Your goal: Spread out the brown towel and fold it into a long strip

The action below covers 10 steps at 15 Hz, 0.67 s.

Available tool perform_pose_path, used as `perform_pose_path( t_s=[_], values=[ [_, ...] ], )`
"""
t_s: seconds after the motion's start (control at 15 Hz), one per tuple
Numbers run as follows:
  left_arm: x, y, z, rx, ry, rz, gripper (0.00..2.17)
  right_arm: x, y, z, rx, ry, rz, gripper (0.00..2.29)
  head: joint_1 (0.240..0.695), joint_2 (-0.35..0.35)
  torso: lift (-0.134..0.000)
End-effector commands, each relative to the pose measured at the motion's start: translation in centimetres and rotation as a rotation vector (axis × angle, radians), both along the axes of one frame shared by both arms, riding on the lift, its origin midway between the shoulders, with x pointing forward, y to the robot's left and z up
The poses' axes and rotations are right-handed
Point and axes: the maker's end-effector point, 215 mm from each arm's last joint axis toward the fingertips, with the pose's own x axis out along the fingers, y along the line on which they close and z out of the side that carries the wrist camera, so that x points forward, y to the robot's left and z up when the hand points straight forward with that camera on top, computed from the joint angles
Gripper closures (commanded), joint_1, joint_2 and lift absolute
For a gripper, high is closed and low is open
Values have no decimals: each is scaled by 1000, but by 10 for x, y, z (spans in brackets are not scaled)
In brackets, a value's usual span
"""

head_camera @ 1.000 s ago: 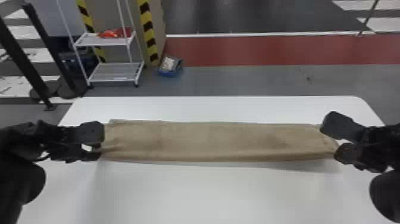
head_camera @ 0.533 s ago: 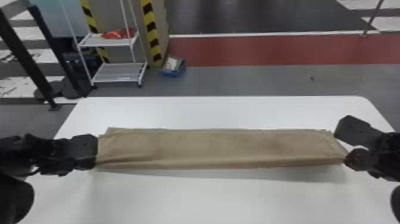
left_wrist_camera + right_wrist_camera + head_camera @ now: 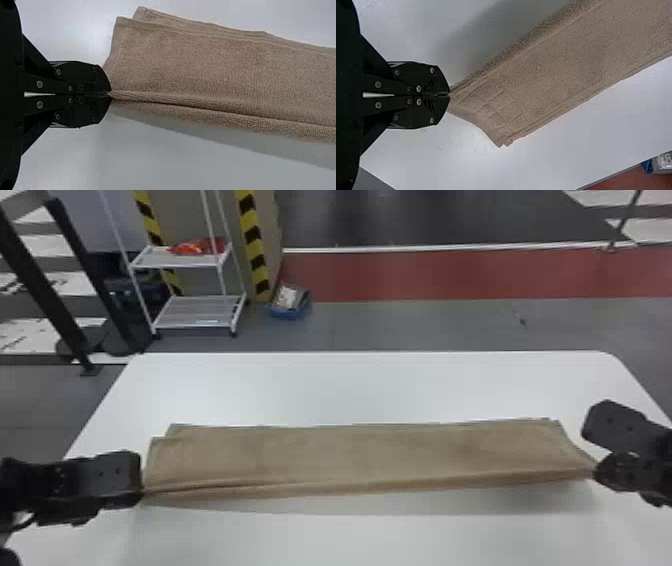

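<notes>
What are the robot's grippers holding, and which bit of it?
The brown towel: the left gripper pinches its near left corner, and the right gripper pinches its near right corner.

- this looks like a workshop or a lab; I cannot tell which of the two;
- the hard grey floor [image 3: 425,325] has a wide red strip [image 3: 450,275] and a thin white line [image 3: 425,248] across it;
- yellow and black warning stripes [image 3: 254,240] run up a tan panel [image 3: 192,220];
- a white open rack [image 3: 197,312] with shelves stands by the panel; a blue box [image 3: 292,312] sits on the floor near it;
- a big, plain white table [image 3: 380,385] is up close.
</notes>
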Motion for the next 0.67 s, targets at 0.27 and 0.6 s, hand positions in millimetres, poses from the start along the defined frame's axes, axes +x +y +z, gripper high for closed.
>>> perform_pose_path(
  t_s=[0.27, 0.6],
  values=[
    [16, 7, 54, -166, -166, 71, 16, -7, -20, 20, 52, -46, -81, 66, 695, 74, -123],
    [29, 9, 86, -338, -241, 130, 19, -14, -46, 35, 84, -83, -141, 83, 695, 45, -123]
  ],
)
